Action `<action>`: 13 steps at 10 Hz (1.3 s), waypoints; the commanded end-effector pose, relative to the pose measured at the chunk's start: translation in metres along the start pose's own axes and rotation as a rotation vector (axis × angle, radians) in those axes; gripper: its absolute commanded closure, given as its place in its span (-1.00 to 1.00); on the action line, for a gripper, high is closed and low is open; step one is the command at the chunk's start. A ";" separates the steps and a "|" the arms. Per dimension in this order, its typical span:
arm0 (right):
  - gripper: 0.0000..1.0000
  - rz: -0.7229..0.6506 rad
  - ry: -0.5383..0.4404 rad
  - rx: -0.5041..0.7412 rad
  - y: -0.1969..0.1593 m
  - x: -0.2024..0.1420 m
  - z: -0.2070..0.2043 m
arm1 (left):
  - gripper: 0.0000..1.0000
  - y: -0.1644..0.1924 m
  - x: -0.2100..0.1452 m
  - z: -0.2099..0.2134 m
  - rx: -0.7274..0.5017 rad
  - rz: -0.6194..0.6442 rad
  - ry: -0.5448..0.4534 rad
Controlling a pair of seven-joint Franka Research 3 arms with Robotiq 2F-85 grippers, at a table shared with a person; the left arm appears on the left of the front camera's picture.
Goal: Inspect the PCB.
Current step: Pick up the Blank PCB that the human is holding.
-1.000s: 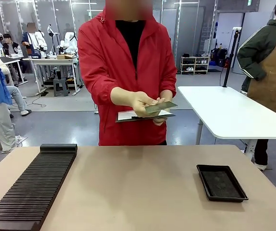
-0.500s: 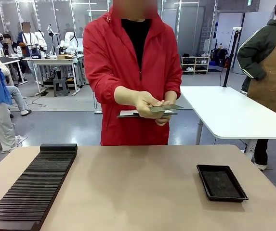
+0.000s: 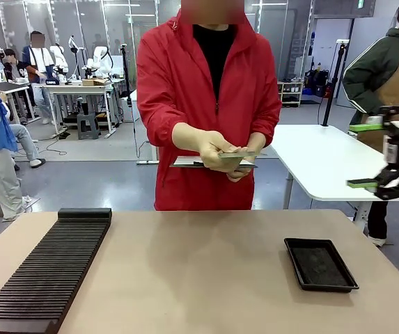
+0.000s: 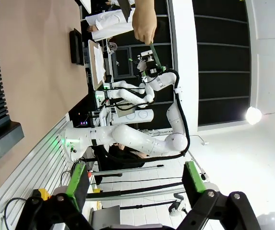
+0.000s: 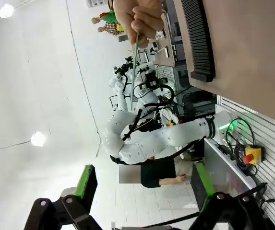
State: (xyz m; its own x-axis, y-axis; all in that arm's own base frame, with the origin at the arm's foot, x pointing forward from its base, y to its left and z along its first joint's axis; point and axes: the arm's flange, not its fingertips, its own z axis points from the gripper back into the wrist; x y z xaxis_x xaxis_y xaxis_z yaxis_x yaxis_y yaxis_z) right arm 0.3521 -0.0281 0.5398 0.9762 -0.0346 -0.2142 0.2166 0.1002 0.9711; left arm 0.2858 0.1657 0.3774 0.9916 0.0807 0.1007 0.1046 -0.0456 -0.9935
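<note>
the tabletop [image 3: 199, 271] takes up the lower half of the front view; its near edge is cut off by the frame. a person [image 3: 213, 90] in a red jacket stands at 12 o'clock, beyond the far edge, with the legs hidden behind the tabletop. a black slotted rack [image 3: 46, 271] lies at 8 o'clock, its near end cut off. a shallow black tray [image 3: 319, 263] lies at 4 o'clock, well apart from the rack. the person holds a clipboard [image 3: 185, 162] at waist height, partly hidden by a hand [image 3: 216, 149].

the right gripper [image 3: 363, 156] shows at 3 o'clock, raised above the tabletop, jaws set wide; its arm is cut off by the frame. the left gripper [image 4: 135, 184] shows in its own wrist view, jaws also set wide.

the pcb [image 3: 239, 154] is pinched in the person's hand, just above the clipboard and beyond the tabletop's far edge. it lies nearly edge-on, so its faces are hard to make out. in the right wrist view it reads as a thin green line below the fingers.
</note>
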 end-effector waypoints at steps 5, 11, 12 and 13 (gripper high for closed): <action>-1.00 -0.005 0.005 0.043 0.003 0.023 -0.091 | -0.99 -0.004 0.001 0.000 0.023 0.018 -0.007; -1.00 0.216 -0.049 0.055 -0.002 0.042 -0.140 | -0.99 -0.004 0.001 0.000 0.023 0.018 -0.007; -1.00 0.206 -0.035 0.072 -0.002 0.043 -0.141 | -0.99 -0.004 0.001 0.000 0.023 0.018 -0.007; -1.00 0.179 -0.016 0.087 -0.003 0.043 -0.142 | -0.99 -0.004 0.001 0.000 0.023 0.018 -0.007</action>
State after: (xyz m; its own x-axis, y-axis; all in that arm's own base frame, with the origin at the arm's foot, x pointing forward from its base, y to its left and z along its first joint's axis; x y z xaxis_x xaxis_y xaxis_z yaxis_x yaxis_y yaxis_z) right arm 0.3914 0.1080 0.5136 0.9985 -0.0491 -0.0259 0.0287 0.0560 0.9980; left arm 0.2857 0.1658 0.3774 0.9916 0.0812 0.1006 0.1045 -0.0452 -0.9935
